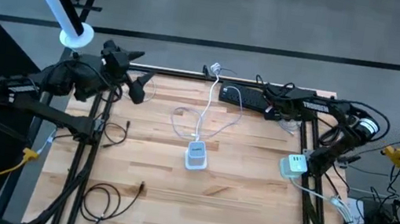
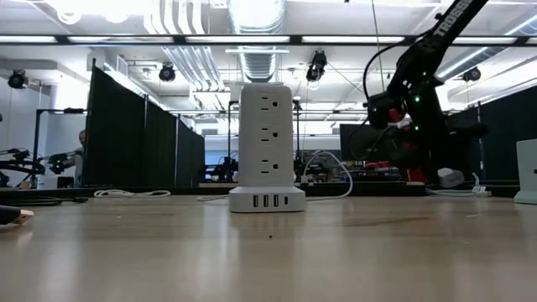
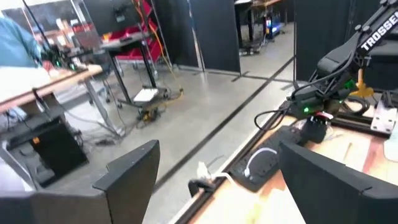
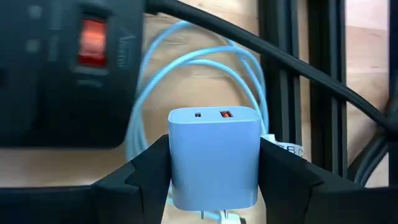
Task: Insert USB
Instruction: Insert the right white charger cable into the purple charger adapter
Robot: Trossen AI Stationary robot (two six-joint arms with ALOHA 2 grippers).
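A white power tower point(image 1: 195, 155) stands upright at mid-table, with a row of USB ports at its base point(image 2: 267, 200). Its white cord point(image 1: 212, 110) loops away to the far edge. My right gripper point(image 1: 297, 165) is at the table's right rail, shut on a pale blue charger block point(image 4: 213, 155). A black USB cable point(image 1: 104, 197) lies coiled near the table's near-left corner. My left gripper point(image 1: 137, 84) hovers open over the far-left corner, its fingers wide apart in the left wrist view point(image 3: 217, 186). My right gripper pinches the charger block by its two opposite side faces point(image 4: 174, 162), one finger point(image 4: 140, 180) on each side. The face with the two ports point(image 4: 211, 115) points toward the wrist. Metal prongs point(image 4: 214, 215) show at the opposite end. The block sits straight between the fingers.
A black power strip point(image 1: 250, 97) and tangled cables point(image 1: 289, 101) lie along the far edge. The strip's lit red switch point(image 4: 93, 40) and a coiled pale cable point(image 4: 186, 68) lie beyond the charger. Black frame rails point(image 1: 309, 208) border both sides. A person point(image 3: 18, 37) sits beyond the table.
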